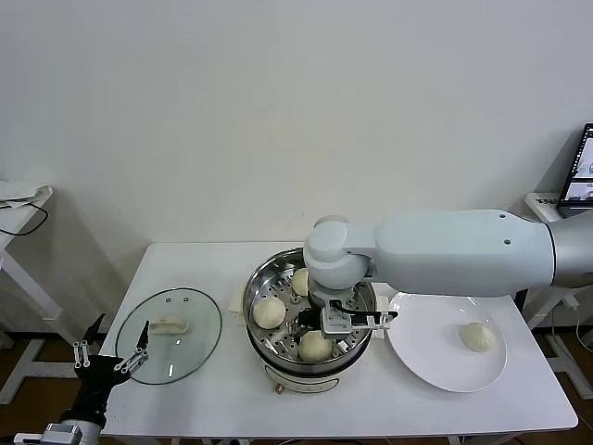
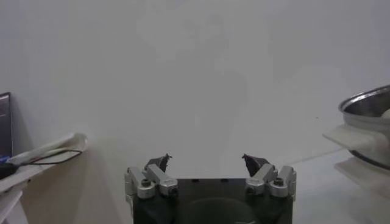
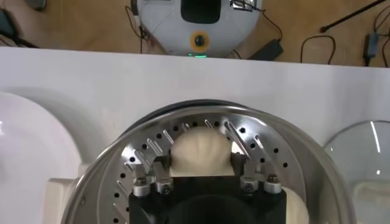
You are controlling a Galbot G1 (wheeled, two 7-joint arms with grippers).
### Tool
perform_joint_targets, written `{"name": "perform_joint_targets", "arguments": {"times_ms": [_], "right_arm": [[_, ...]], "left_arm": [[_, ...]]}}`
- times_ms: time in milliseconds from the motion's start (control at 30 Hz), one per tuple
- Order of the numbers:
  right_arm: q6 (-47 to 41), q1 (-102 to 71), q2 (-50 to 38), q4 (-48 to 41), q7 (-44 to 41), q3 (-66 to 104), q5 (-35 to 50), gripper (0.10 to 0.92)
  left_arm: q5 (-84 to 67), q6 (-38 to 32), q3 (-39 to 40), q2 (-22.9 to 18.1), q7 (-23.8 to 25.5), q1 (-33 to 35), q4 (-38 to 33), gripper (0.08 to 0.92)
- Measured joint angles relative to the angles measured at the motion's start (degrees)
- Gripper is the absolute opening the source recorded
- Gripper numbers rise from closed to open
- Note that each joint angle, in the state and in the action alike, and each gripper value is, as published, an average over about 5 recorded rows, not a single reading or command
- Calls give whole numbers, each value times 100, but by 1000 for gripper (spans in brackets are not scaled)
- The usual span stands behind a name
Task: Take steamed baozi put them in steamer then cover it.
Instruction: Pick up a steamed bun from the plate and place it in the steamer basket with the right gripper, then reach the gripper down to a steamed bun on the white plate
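Observation:
The steamer [image 1: 258, 283] stands mid-table with three baozi on its perforated tray: one at the left [image 1: 270, 311], one at the back [image 1: 300, 281], one at the front [image 1: 316, 347]. My right gripper [image 1: 326, 330] reaches down into the steamer. In the right wrist view its fingers [image 3: 159, 165] sit against both sides of the front baozi [image 3: 201, 151], which rests on the tray [image 3: 140, 159]. A fourth baozi [image 1: 480, 336] lies on the white plate [image 1: 431, 357]. The glass cover [image 1: 171, 345] lies flat on the table at the left. My left gripper [image 1: 111, 357] is open and empty, raised at the front left.
The plate sits right of the steamer, close to its rim. A side table with cables [image 1: 23, 209] stands at the far left, and a laptop [image 1: 582, 171] at the far right. The left wrist view shows my left gripper [image 2: 208, 161] facing the wall, with the steamer's edge [image 2: 368, 106] at one side.

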Motion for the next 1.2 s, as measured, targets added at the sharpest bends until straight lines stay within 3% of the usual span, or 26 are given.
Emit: {"name": "perform_joint_targets", "arguments": {"times_ms": [400,733,1200], "right_arm": [[-203,520,-755,-268,-261,114,675,823],[-1195,528,-2147,-459,-579,367,1358,823],[-2251,-563,-3647,-1008,-719,935,1010,823]], "left_arm": [[10,-5,64,-11,-10,73,-82,823],[58,-30,145,12,-16,132,-184,823],[191,-112,416,2,-45,147,-221,823]]}}
